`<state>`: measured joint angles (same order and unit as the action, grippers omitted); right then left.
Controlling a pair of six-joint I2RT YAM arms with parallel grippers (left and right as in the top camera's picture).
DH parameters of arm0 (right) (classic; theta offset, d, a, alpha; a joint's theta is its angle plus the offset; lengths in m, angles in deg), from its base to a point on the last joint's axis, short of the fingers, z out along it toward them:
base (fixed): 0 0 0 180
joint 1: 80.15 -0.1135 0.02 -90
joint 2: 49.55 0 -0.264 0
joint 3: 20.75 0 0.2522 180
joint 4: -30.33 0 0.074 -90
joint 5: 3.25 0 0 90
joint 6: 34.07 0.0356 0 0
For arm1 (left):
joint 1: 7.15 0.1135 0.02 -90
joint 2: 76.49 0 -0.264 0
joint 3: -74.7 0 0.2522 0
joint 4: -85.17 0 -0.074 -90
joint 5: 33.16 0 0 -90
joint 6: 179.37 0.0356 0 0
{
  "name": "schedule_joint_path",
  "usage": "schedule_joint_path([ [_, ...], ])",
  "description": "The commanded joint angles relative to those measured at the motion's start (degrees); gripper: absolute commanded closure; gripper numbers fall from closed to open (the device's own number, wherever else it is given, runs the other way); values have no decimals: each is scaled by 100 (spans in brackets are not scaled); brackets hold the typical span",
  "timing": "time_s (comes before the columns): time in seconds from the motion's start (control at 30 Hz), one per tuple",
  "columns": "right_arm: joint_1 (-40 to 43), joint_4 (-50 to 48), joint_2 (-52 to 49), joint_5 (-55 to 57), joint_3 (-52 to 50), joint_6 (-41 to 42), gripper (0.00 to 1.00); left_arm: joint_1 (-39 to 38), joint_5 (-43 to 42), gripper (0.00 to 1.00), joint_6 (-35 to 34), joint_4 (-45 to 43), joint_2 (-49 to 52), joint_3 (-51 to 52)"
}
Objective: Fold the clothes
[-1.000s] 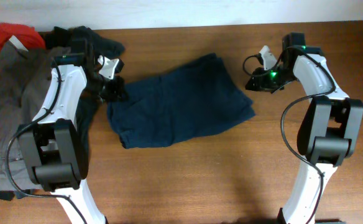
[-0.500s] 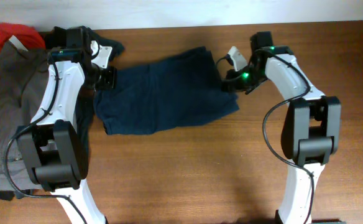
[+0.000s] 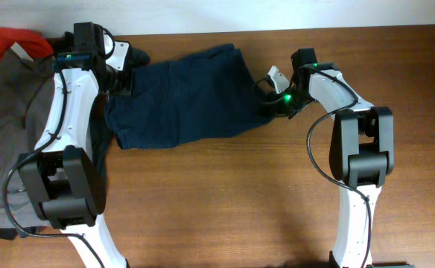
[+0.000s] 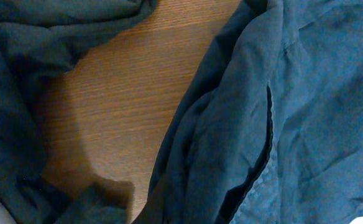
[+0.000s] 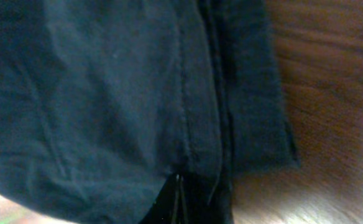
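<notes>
Left pincer and right pincer are clamping opposite edges of the navy shorts, seemingly stretching them flat for folding.

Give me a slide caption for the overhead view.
Overhead: left gripper and right gripper shut on opposite ends of the navy shorts, beside a pile of other clothes on the wooden table.

A brown wooden table (grain running sideways) meets a pale wall behind.
</notes>
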<state>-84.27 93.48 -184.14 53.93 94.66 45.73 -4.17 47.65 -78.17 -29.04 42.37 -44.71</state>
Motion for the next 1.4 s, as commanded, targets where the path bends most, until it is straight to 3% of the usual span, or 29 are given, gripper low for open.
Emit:
schedule_joint_path([
  [0.0, 0, -160, -219, 164, -50, 57, 96, 11, -208, 100, 90, -2, -168, -144],
  [0.27, -7, -337, -448, 177, -50, 470, 96, -245, -457, 100, -656, -179, -168, -155],
  [0.4, -31, -271, -553, 164, -52, 470, 96, -505, -457, 100, -1325, -640, -168, -155],
  [0.5, -81, -227, -564, 157, -50, 470, 96, -706, -452, 100, -1364, -868, -168, -155],
  [0.7, -98, 57, -562, 133, -50, 470, 96, -925, -389, 100, -2122, -920, -168, -155],
  [0.97, -61, 105, -363, -365, 74, 466, 96, -997, -345, 100, -2096, -730, -168, -155],
  [1.23, -33, 125, 31, -92, 1123, 448, 96, -1014, -345, 100, -1484, 437, -168, -155],
  [1.37, -42, -306, 28, 170, 1381, 448, 96, -1023, -345, 100, -1119, 1134, -168, -155],
])
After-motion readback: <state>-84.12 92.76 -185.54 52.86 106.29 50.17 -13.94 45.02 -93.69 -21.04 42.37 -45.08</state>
